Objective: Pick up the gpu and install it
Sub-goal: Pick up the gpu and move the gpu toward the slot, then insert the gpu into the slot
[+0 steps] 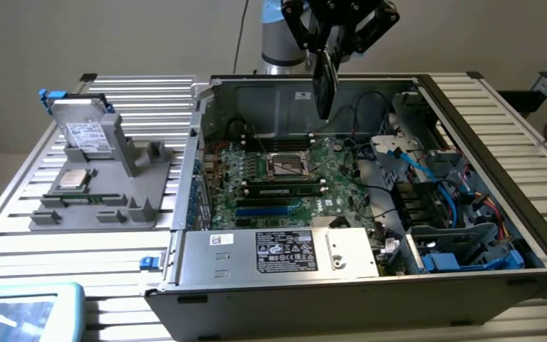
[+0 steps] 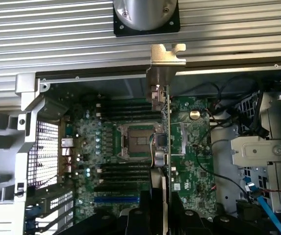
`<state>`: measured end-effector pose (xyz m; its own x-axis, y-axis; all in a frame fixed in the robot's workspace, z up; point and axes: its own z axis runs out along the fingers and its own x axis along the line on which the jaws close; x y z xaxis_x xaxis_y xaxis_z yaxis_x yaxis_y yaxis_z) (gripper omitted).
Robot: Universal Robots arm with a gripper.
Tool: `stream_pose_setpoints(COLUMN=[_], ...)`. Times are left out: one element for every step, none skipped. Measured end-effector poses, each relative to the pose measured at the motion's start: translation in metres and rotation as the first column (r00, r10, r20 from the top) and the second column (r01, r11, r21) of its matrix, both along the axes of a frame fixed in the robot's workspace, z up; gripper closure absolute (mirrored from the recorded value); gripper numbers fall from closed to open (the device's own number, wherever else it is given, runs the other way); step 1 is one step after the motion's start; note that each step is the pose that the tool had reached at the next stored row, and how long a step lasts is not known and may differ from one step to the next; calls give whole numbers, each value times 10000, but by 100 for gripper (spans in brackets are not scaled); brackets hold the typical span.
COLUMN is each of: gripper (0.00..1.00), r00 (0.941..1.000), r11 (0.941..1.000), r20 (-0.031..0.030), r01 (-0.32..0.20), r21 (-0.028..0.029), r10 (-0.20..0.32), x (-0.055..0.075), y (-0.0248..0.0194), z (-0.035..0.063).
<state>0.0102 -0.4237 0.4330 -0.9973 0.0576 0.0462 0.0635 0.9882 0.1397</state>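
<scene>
Pincer [image 1: 335,47] clamped on gpu [image 1: 324,84] — card hangs upright above the open computer case [image 1: 350,308], at roughly one o'clock from the CPU socket [image 1: 285,164] in the exterior view.

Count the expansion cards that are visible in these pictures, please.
1. The gpu hangs vertically in the gripper, above the open computer case. Others may be hidden under the power supply.
</scene>
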Motion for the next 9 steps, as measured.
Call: stream_pose_setpoints(gripper=[73, 73, 73, 73, 73, 73, 73, 73, 73], r00=[10000, 10000, 10000, 10000, 10000, 10000, 10000, 10000, 10000], r11=[10000, 10000, 10000, 10000, 10000, 10000, 10000, 10000, 10000], r20=[0, 0, 0, 0, 0, 0, 0, 0, 0], r01=[1, 1, 1, 0, 0, 0, 0, 1, 1], r21=[2, 3, 3, 3, 3, 3, 3, 3, 4], r10=[-1, -1, -1, 0, 0, 0, 0, -1, -1], x=[0, -1, 0, 0, 0, 0, 0, 0, 0], y=[0, 0, 0, 0, 0, 0, -1, 0, 0], z=[-1, -1, -1, -1, -1, -1, -1, -1, -1])
